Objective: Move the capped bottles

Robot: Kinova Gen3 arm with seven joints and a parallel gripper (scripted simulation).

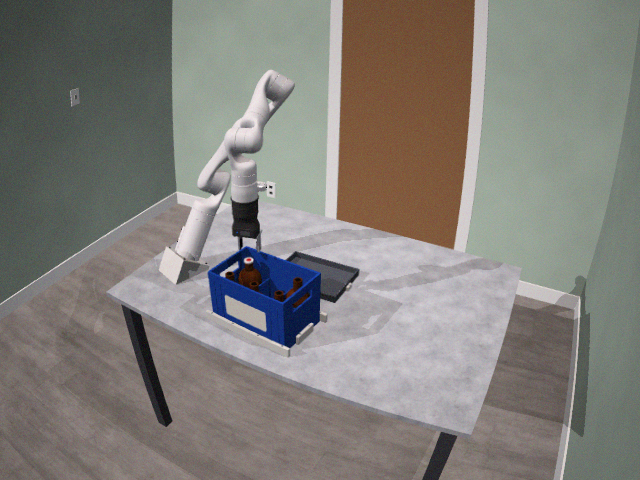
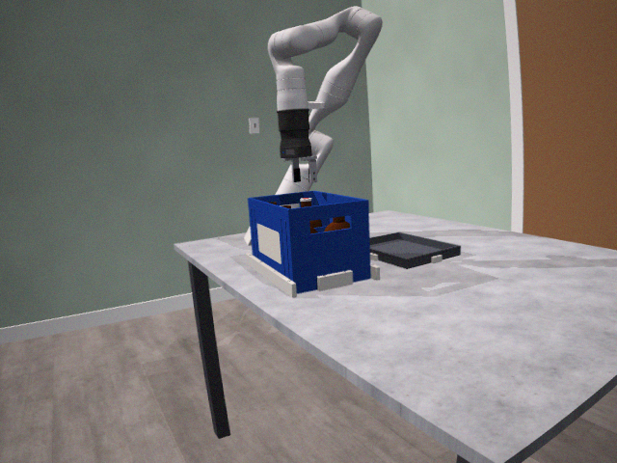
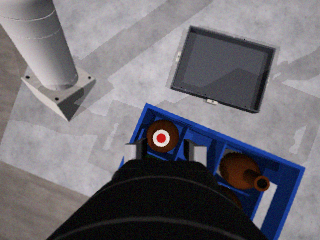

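A: Blue plastic walls box in our target. From the top view, the crate (image 1: 264,299) sits on the table (image 1: 413,335), and the capped bottle (image 1: 248,271) stands in its far corner cell with open bottles (image 1: 289,291) at both ends of the crate. Our gripper (image 1: 249,241) hangs just above that cap, fingers spread wide and holding nothing.

B: So we judge this to be the approach for the first pick. The tray (image 1: 324,274) beyond the crate carries nothing yet.

A: From the exterior view, the gripper (image 2: 304,172) is above the crate (image 2: 308,239) rim, not yet inside. The tray (image 2: 414,249) lies just beside the crate, low-walled, with open table around it.

B: The wrist view shows the red-and-white cap (image 3: 161,137) between our fingertips, slightly ahead of them. The crate wall (image 3: 145,112) runs close behind the bottle.

A: Then we need a straight descent, closing on the neck below the cap. The room is tight: a corner cell, wall on two sides, dividers on the others.

B: And the crate stands loose, so a finger catching the rim could shift it.
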